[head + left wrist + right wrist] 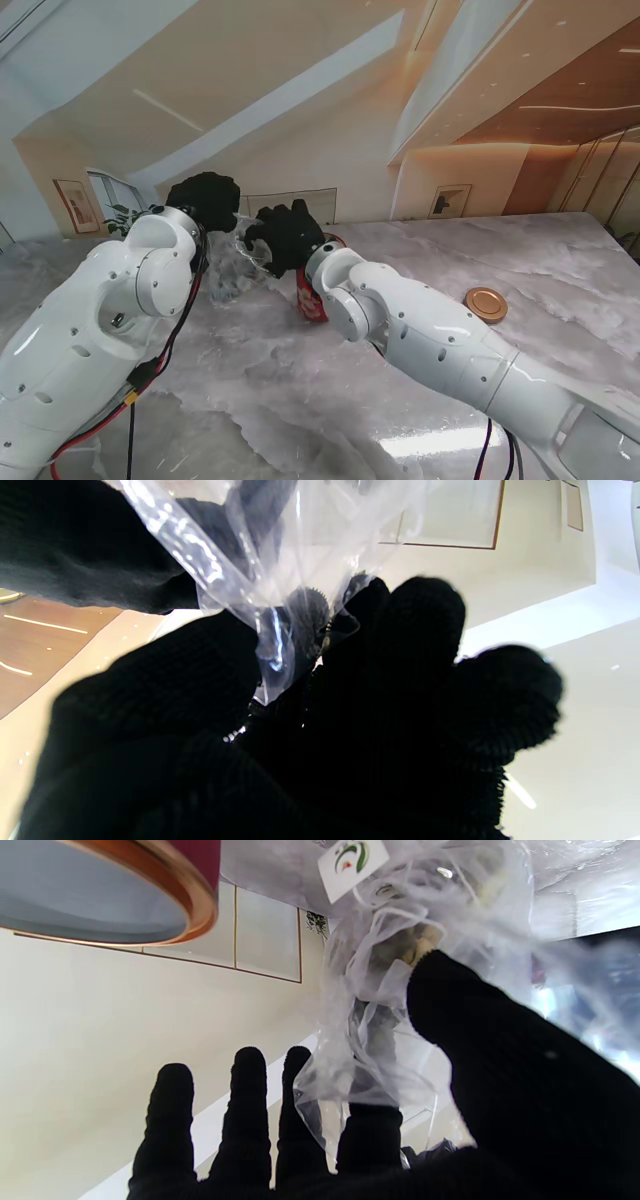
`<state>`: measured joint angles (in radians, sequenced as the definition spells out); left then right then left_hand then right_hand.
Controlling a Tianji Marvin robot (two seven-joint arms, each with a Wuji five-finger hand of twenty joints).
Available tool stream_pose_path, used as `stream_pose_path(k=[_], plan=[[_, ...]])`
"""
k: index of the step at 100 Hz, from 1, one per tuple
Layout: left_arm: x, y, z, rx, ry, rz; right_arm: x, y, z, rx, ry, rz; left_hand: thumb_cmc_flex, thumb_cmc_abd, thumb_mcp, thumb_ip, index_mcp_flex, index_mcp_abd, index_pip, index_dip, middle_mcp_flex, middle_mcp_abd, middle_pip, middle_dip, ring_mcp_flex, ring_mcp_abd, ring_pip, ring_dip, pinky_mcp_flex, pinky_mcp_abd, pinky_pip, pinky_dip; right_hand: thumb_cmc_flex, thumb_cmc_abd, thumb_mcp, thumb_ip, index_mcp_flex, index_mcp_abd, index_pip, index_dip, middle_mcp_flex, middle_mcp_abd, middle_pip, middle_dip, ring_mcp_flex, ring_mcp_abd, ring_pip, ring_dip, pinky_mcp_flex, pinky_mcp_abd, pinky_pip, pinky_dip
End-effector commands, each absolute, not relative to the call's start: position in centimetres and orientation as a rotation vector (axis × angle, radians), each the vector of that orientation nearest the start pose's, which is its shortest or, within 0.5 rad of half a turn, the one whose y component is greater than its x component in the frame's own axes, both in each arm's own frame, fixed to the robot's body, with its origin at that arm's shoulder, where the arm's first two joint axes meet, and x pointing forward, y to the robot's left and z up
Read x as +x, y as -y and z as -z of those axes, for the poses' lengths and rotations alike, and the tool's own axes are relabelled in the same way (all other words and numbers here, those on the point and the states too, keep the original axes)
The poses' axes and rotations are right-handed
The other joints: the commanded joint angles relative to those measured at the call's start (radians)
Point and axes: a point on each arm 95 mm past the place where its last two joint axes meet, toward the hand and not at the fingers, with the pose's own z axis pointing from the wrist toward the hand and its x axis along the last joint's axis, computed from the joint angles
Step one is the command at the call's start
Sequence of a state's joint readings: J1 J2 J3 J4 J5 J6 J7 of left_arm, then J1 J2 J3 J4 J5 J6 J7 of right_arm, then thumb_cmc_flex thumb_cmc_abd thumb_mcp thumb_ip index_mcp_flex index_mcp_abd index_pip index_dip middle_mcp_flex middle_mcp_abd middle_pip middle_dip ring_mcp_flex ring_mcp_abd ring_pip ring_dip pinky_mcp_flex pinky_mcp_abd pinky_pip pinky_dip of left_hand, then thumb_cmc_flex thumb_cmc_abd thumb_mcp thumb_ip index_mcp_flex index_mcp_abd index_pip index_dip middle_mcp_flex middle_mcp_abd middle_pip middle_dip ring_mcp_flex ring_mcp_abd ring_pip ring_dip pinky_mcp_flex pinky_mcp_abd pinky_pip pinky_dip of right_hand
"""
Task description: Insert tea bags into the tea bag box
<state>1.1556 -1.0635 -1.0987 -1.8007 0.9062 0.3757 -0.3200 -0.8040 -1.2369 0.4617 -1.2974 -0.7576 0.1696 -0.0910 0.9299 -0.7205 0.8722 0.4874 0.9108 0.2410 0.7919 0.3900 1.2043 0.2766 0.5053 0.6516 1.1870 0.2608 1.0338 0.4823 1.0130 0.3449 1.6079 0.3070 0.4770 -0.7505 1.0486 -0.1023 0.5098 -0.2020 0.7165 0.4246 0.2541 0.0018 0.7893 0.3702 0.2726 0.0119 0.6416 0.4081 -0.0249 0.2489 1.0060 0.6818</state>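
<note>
A clear plastic bag (238, 266) of tea bags hangs between my two black-gloved hands, raised above the table. My left hand (205, 200) is shut on the bag's edge (260, 555), its fingers (410, 630) bunched around the film. My right hand (290, 235) is open at the bag (390, 990), thumb (500, 1050) and forefinger apart, the other fingers straight. Mesh tea bags and a white tag (353, 860) show through the plastic. The red round tea box (310, 302) stands open beside my right wrist, its gold rim (195, 895) visible.
A round gold lid (486, 304) lies flat on the grey marble table (420, 250) to the right of my right arm. My right forearm crosses the table's middle. Red and black cables hang from my left arm (150, 370).
</note>
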Motion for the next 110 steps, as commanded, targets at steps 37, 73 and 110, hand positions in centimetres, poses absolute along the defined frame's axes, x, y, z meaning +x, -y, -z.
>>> stream_pose_path(k=[37,73,110], plan=[[46.88,4.00,13.27,-1.204,-1.318,1.463,49.80,-20.38,23.81,0.864,-1.627,-1.727,0.040,-0.019,0.023,0.019,0.017,0.003,0.015,0.020,0.038,0.097,0.023,0.011,0.035,0.014,0.035,0.000,0.021,-0.083,0.076,0.013,0.125,0.039,0.016,-0.077,0.268,-0.028,0.353,-0.124,0.091,-0.010,0.050,0.026,0.010,-0.003,0.054,0.020,0.006,-0.004,0.054,-0.001],[47.10,4.01,13.73,-1.212,-1.320,1.441,49.81,-20.16,23.85,0.924,-1.619,-1.776,0.040,-0.018,0.023,0.019,0.016,0.003,0.013,0.019,0.038,0.097,0.023,0.011,0.035,0.014,0.035,0.000,0.021,-0.082,0.076,0.013,0.057,-0.019,-0.006,-0.075,0.206,0.029,0.323,-0.116,0.085,-0.005,0.041,0.026,0.005,-0.005,0.045,0.017,0.001,0.003,0.049,-0.008],[47.09,3.76,13.77,-1.208,-1.309,1.418,49.68,-19.60,24.00,0.928,-1.628,-1.786,0.040,-0.019,0.024,0.019,0.017,0.000,0.015,0.020,0.038,0.094,0.023,0.011,0.035,0.014,0.035,0.000,0.021,-0.082,0.076,0.013,0.048,-0.045,0.083,-0.033,0.227,0.123,0.248,-0.110,0.096,-0.001,0.037,0.024,0.008,-0.002,0.038,0.014,0.006,0.009,0.048,-0.010]])
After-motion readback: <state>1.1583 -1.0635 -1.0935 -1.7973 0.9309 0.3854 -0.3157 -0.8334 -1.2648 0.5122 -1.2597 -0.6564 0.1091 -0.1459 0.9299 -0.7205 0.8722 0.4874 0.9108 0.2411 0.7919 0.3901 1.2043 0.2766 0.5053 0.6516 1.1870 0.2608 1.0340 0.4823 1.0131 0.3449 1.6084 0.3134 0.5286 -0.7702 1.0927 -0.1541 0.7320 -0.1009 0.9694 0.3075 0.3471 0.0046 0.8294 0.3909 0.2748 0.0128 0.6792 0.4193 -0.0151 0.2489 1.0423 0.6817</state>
